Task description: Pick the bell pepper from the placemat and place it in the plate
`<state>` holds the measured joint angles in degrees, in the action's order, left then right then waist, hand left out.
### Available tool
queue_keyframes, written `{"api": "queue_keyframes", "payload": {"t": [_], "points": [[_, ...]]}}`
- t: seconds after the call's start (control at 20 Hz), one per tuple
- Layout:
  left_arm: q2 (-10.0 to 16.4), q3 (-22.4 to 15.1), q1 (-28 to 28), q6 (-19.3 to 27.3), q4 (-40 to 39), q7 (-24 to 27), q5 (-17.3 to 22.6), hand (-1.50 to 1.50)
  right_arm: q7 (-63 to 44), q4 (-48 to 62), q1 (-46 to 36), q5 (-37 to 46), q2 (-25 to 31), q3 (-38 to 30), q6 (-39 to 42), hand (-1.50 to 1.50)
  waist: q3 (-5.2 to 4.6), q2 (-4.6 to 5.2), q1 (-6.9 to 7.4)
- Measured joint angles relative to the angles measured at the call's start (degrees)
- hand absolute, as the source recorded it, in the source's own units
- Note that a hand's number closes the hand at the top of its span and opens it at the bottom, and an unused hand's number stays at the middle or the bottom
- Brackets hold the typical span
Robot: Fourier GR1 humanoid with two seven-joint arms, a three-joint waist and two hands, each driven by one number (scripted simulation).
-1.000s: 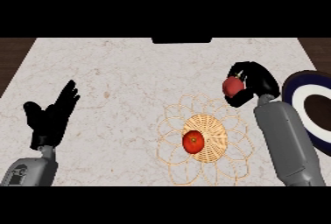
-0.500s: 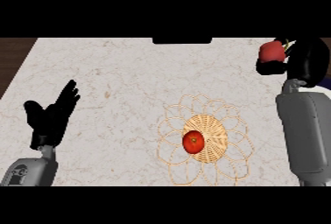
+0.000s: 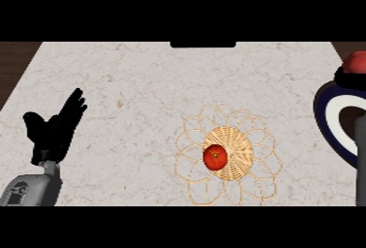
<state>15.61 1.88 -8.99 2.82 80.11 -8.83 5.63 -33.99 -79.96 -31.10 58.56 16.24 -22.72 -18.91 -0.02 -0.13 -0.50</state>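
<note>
1. Left hand (image 3: 53, 133) rests at the left of the counter (image 3: 143, 87), open, fingers spread and pointing up.
2. Right of centre, a woven mat (image 3: 237, 144) carries a round red fruit (image 3: 214, 156) (on its tight-woven middle).
3. The dark-rimmed plate (image 3: 327, 121) sits at the right edge, cut by the frame, with the grey right forearm (image 3: 361, 145) over it.
4. The red pepper (image 3: 355, 63) shows at the far right, above the plate's far rim, off the mat. Black of the right hand (image 3: 343, 73) is against it; whether that hand is clasped cannot be told.
</note>
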Motion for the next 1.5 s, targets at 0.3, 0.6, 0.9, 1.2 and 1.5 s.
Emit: {"api": "queue_keyframes", "payload": {"t": [0.3, 0.6, 0.9, 1.2, 1.5], "points": [[-0.4, 0.5, 0.2, -0.9, -0.7, 0.8, -0.5, 0.0, 4.0, 2.1, 6.0, -6.0, 3.1, -5.5, -3.0, 1.5, 0.02, 0.1, 0.31], [-1.6, 0.0, -0.5, -0.4, 0.0, 0.2, -1.7, 0.0, 12.5, 12.9, 8.5, -12.5, 8.7, -10.3, -4.3, 1.5, 0.07, 0.21, 0.62], [-1.2, 0.8, -0.6, -1.5, -0.1, 0.2, -1.2, 0.0, 20.1, 23.4, 9.5, -20.3, 12.1, -13.5, 1.2, -1.5, 0.11, 0.24, 0.79], [-2.6, 0.0, -0.2, -0.6, 1.1, -0.4, -2.4, 0.0, 31.5, 33.8, 8.6, -27.2, 14.6, -15.7, 5.1, -1.5, 0.12, 0.27, 0.92], [-2.7, 0.9, -1.2, -0.9, -1.1, -0.1, -2.4, 0.0, 44.2, 33.7, 8.1, -32.4, 15.2, -18.4, 2.2, -1.5, 0.1, 0.16, 0.55]]}}
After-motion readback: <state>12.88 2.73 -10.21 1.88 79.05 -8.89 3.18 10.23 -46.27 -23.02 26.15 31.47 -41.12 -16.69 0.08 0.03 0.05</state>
